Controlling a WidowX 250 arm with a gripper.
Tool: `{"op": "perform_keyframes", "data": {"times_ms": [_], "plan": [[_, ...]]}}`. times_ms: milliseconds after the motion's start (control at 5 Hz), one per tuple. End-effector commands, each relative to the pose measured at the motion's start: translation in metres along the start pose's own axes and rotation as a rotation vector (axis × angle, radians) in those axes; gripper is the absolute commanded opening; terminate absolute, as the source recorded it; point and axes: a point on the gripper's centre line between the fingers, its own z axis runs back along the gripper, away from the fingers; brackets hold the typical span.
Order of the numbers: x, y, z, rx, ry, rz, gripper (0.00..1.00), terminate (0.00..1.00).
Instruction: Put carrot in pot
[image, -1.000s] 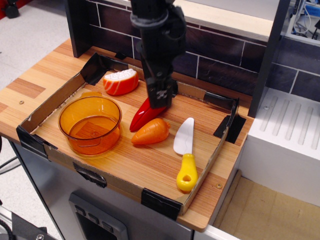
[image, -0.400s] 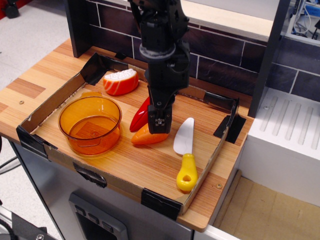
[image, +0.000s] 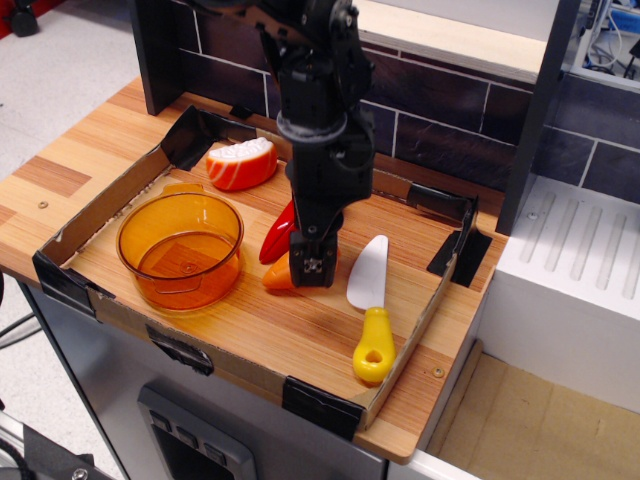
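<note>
Dark brick tiling runs across the top of the frame behind a wooden desk (image: 90, 150), and on it sits a shallow cardboard tray (image: 405, 335) with black-taped corners. From my remote seat I see the black arm come down from the top centre, its gripper (image: 311, 266) low over the middle of the tray, right on the carrot (image: 277, 277). Only the carrot's left end shows, poking out from behind the gripper at centre frame; the rest is hidden. I cannot tell whether the jaws are apart or pressed onto it.

Left of centre stands the pot (image: 180, 249), upright, near the carrot but not touching it. A red chili (image: 278, 235) lies just above the carrot, partly behind the arm. At upper left of the tray rests the fish slice (image: 241, 163), orange and white. Right of the gripper a toy knife (image: 371, 312) lies with its white blade pointing up the frame and its yellow handle toward the lower edge.
</note>
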Motion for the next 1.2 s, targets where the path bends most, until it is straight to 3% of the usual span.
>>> {"op": "perform_keyframes", "data": {"times_ms": [0,600,800,1000], "plan": [[-0.013,-0.001,-0.005,0.022,0.017,-0.007,1.00,0.00],[-0.012,-0.006,-0.016,0.000,0.029,-0.016,1.00,0.00],[-0.011,-0.010,-0.012,-0.004,0.013,-0.024,0.00,0.00],[-0.013,-0.014,0.006,0.016,-0.026,-0.024,0.00,0.00]]}}
